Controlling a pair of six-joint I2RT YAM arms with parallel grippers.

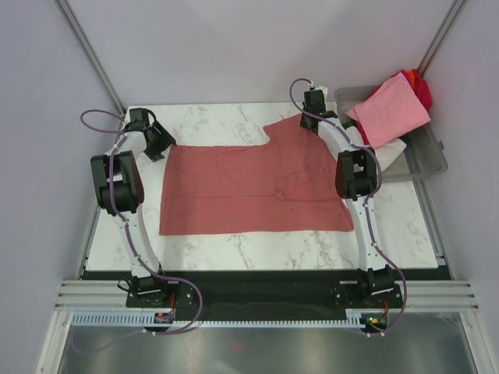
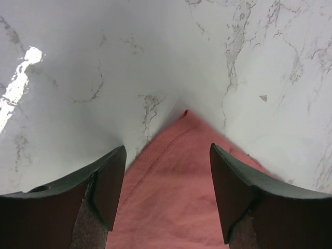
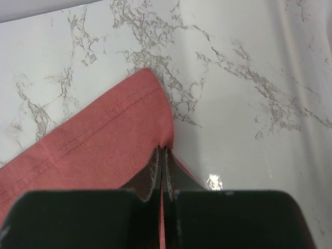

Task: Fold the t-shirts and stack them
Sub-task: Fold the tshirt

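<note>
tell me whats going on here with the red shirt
A brick-red t-shirt lies spread flat on the marble table. The right gripper is clamped on its far right corner. The left gripper hangs open over the far left corner, not gripping. A pink shirt and others are piled in the tub at the right.

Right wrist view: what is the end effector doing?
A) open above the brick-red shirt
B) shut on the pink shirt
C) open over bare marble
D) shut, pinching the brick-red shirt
D: the right end effector is closed with the brick-red shirt caught between its fingers.
</note>
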